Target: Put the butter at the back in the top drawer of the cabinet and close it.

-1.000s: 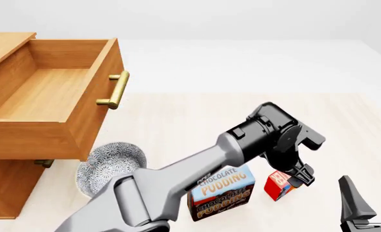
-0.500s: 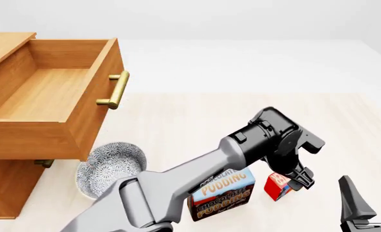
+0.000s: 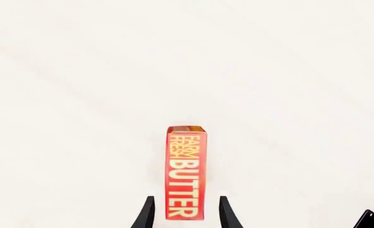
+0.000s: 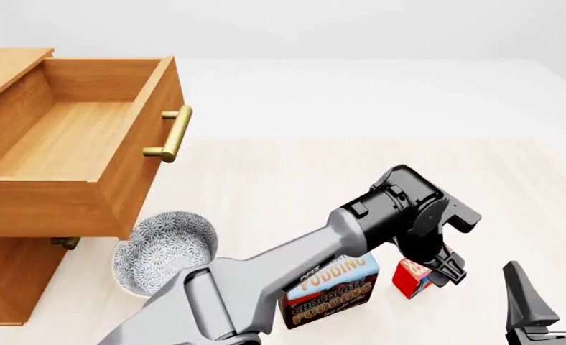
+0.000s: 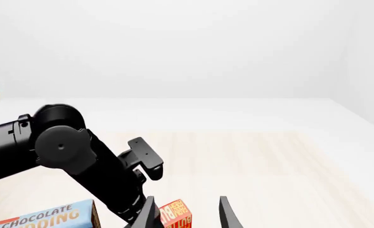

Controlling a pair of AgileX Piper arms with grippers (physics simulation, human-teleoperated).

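The butter (image 4: 412, 279) is a small red box with yellow lettering, lying on the table at the front right beside the pudding box. My left gripper (image 4: 443, 269) hangs over it, open. In the left wrist view its fingertips (image 3: 146, 209) stand on either side of the near end of the butter (image 3: 185, 173) with a gap on each side. The right gripper (image 4: 546, 267) is open with nothing in it at the front right corner, and its wrist view shows the butter (image 5: 176, 214) just ahead. The top drawer (image 4: 62, 144) of the cabinet (image 4: 5, 280) is pulled out, with nothing in it.
A light-blue and brown chocolate pudding box (image 4: 331, 291) stands just left of the butter, partly hidden by my left arm. A patterned grey bowl (image 4: 163, 248) sits below the open drawer's front corner. The drawer's brass handle (image 4: 171, 134) juts toward the table's middle.
My left gripper has dropped a little lower over the butter. The right gripper, the butter and the drawer have not moved.
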